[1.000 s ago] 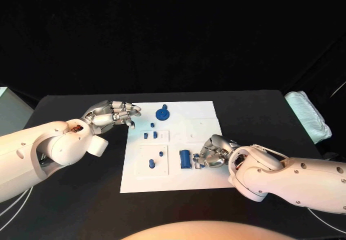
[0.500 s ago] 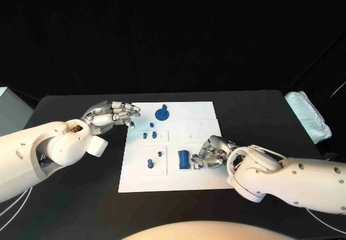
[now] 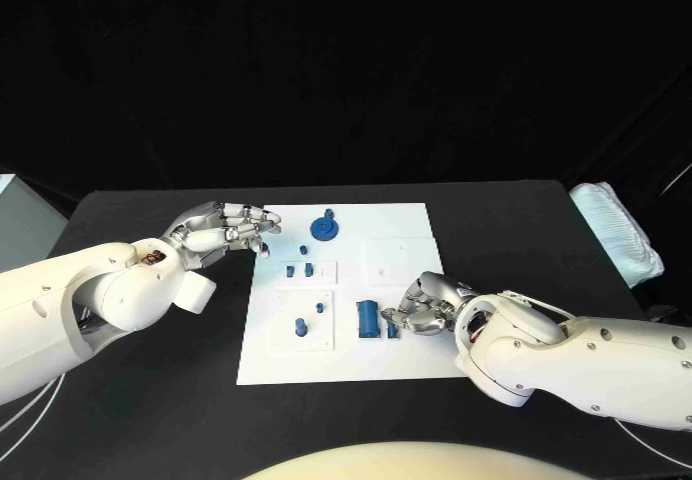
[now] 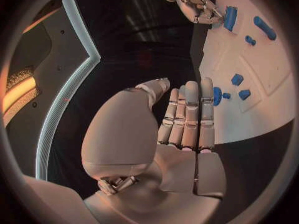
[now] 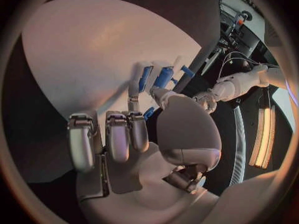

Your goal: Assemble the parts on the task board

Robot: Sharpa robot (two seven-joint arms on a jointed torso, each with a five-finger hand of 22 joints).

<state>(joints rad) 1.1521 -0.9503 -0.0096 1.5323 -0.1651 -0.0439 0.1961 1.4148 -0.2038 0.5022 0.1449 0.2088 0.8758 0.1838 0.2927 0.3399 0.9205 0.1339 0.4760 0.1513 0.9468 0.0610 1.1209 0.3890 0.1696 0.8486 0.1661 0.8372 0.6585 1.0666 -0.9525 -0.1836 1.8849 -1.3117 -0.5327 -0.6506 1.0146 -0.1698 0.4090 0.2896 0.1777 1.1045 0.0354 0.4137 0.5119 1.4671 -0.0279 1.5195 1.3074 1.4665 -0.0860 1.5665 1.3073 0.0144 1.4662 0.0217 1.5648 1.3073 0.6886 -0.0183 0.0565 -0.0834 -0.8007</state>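
Your white task board (image 3: 404, 360) lies in the middle of the black bench (image 3: 144, 420). Your right hand (image 3: 423, 308) hovers over the board's right part, fingers curled just beside the upright blue cylinder (image 3: 369, 319); you cannot tell whether it pinches anything. Your left hand (image 3: 224, 231) sits at the board's far left corner, fingers bent and close together, holding nothing. A round blue gear (image 3: 327, 229) stands near it, with small blue pegs (image 3: 299, 269) and a blue pin (image 3: 302, 326) seated in the left panels.
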